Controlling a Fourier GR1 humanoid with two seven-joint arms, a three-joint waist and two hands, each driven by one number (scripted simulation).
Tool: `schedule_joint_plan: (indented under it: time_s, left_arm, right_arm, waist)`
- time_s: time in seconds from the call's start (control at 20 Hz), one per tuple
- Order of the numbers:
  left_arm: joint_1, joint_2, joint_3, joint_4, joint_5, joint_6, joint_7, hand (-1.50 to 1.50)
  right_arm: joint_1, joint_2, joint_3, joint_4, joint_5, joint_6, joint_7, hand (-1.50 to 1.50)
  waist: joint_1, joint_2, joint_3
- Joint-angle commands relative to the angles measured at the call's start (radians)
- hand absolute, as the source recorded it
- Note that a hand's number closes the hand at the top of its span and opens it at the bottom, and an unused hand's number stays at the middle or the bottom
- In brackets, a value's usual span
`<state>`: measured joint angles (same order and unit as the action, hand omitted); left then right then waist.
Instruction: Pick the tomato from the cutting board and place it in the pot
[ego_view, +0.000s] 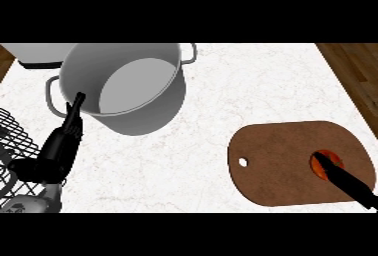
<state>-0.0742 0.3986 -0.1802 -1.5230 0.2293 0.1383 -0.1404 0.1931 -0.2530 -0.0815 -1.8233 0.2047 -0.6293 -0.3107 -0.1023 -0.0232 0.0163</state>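
Observation:
A red tomato (330, 162) lies on the right part of the brown cutting board (280, 165). My right hand (348, 181) comes in from the lower right, and its straight fingers lie across the tomato, hiding part of it. A large grey pot (129, 85) with two handles stands at the upper left of the white counter. My left hand (63, 142) rests open at the left, fingers pointing up toward the pot's near wall.
A black wire rack (15, 150) sits at the left edge beside my left forearm. A white appliance (37, 54) stands behind the pot. Wooden floor (354, 75) shows past the counter's right edge. Bare counter lies between pot and board.

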Motion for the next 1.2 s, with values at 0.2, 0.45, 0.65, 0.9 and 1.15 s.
schedule_joint_plan:
  time_s: [0.2, 0.45, 0.65, 0.9, 1.15]
  left_arm:
    - [0.078, -0.022, -0.087, 0.113, 0.036, -0.067, 0.150, 0.00]
    - [0.056, -0.036, -0.118, 0.070, 0.013, -0.055, 0.195, 0.00]
    - [0.033, -0.023, -0.111, 0.063, 0.023, -0.076, 0.220, 0.00]
    - [0.018, -0.051, -0.129, 0.086, 0.018, -0.079, 0.230, 0.00]
    - [0.014, -0.064, -0.126, 0.081, 0.013, -0.070, 0.245, 0.00]
  right_arm:
    - [0.199, -0.005, 0.036, -0.139, -0.002, 0.058, 0.221, -1.50]
    - [0.224, -0.023, 0.056, -0.188, -0.025, 0.112, 0.400, -1.50]
    - [0.253, -0.101, 0.089, -0.126, -0.013, 0.217, 0.493, -1.50]
    - [0.238, -0.122, 0.091, -0.064, -0.002, 0.250, 0.531, -1.50]
    - [0.211, -0.129, 0.025, 0.001, -0.026, 0.242, 0.495, -1.50]
  waist:
    - [0.027, 0.030, -0.021]
    - [0.061, 0.033, -0.020]
    - [0.080, 0.038, -0.019]
    - [0.085, 0.033, -0.017]
    - [0.084, 0.030, -0.015]
